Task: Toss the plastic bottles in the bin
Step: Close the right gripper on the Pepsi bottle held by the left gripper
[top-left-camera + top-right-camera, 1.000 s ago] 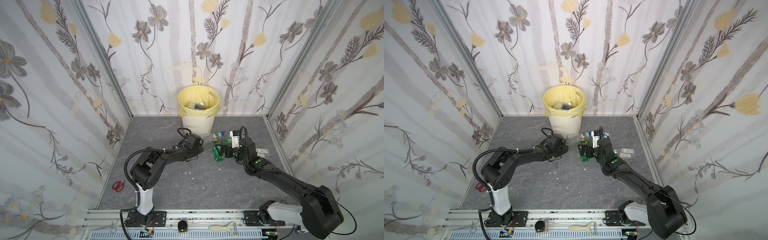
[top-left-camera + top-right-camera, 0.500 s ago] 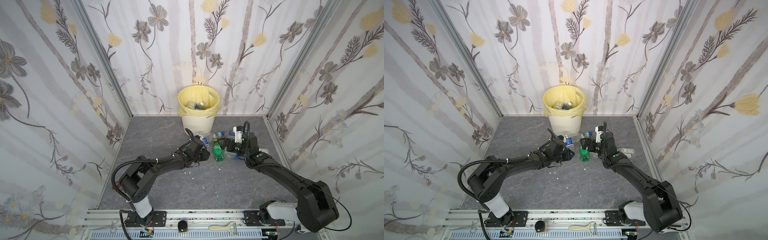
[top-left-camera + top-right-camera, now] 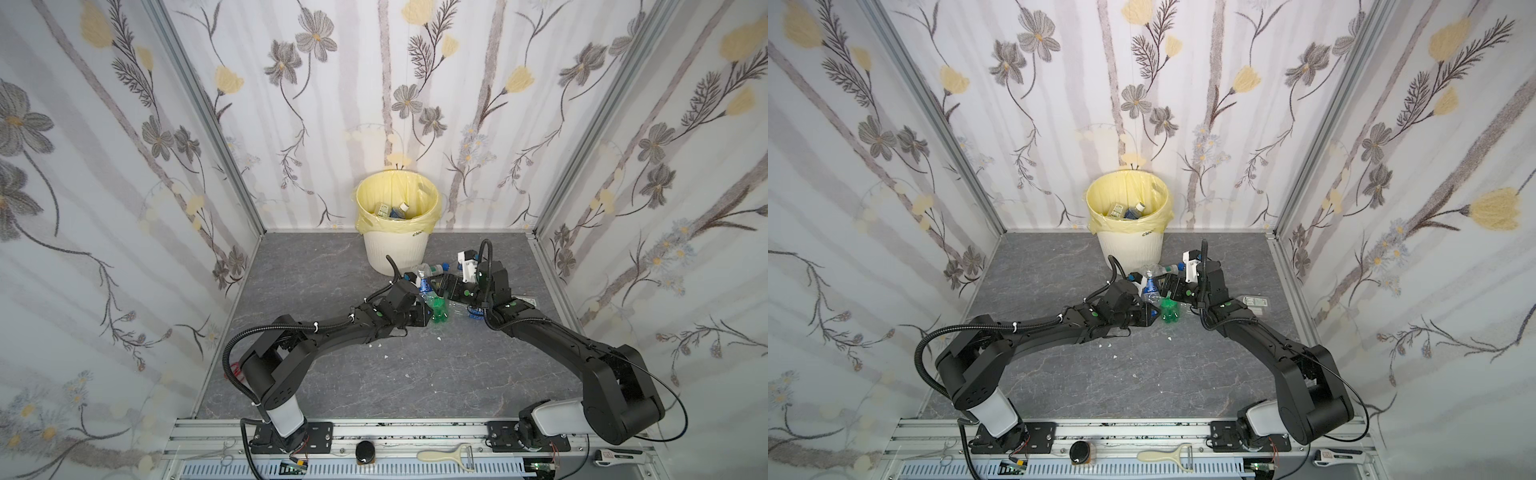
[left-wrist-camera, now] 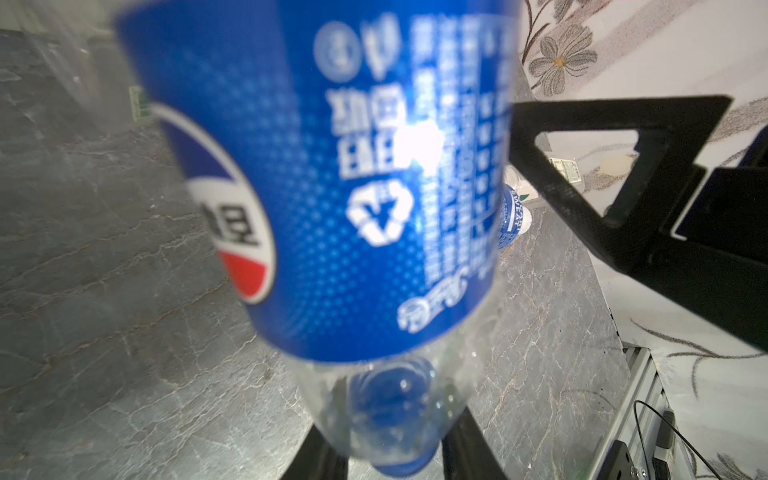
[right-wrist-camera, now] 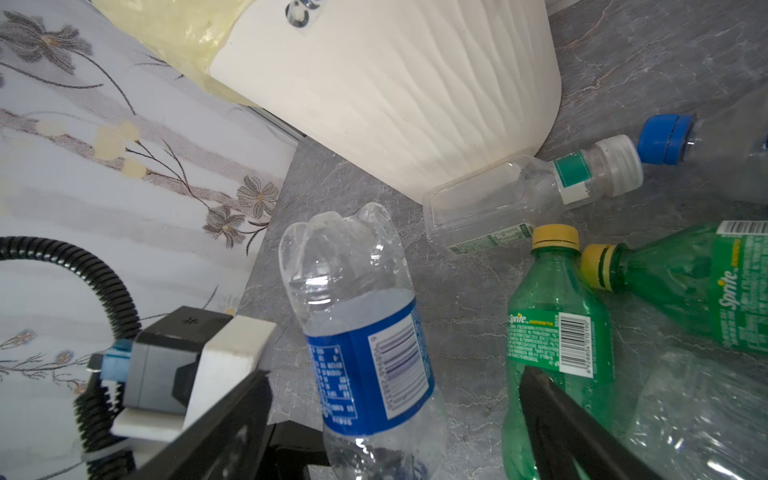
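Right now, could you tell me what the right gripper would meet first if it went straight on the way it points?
Most likely the blue-labelled bottle, right ahead of the open right gripper; the bin stands beyond it, though depth is unclear.

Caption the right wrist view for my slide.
Open right gripper frames a blue-labelled bottle, two green Sprite bottles beside it, the ribbed bin beyond.

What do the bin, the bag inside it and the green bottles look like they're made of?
Bin: likely moulded plastic, matte cream, with rippled ribs. Bag: thin pale-yellow plastic film, wrinkled and slightly translucent over the rim. Green bottles: thin glossy plastic, see-through, with printed labels.
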{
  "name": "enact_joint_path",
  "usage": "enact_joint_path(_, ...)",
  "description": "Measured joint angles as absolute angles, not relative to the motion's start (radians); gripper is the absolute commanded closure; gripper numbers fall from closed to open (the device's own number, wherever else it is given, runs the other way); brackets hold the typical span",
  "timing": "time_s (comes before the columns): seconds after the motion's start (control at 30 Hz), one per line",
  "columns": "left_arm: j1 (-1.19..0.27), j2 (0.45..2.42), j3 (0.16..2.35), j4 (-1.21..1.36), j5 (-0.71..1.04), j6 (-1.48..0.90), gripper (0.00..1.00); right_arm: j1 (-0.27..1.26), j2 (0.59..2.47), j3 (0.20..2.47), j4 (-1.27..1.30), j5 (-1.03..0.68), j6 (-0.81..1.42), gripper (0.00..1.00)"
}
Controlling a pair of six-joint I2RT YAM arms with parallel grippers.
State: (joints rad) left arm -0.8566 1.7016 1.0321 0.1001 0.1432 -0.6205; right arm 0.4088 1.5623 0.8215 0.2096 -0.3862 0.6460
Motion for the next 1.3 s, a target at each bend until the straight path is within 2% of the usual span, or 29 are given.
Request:
enact_joint_path(0.5,-0.872,1.687,1.051,0.100,0.161,-0.602,0.70,0.429,1.634,0.823,0.252,-0.425,0.653,0.16)
enact_joint_path(0.87,-0.880,1.669,1.051,0.100,0.175,-0.602,0.70,0.434,1.650,0.834,0.280,-0.439,0.665,0.36)
enact_joint_path(0.97,-0.882,1.668,1.050,0.100,0.176,-0.602,0.66,0.435,1.651,0.834,0.280,-0.438,0.665,0.41)
enact_joint_path(1.2,-0.882,1.659,1.044,0.101,0.171,-0.601,0.60,0.435,1.649,0.835,0.279,-0.438,0.673,0.42)
enact_joint_path(1.3,-0.882,1.645,1.034,0.100,0.161,-0.595,0.51,0.431,1.645,0.849,0.268,-0.434,0.673,0.43)
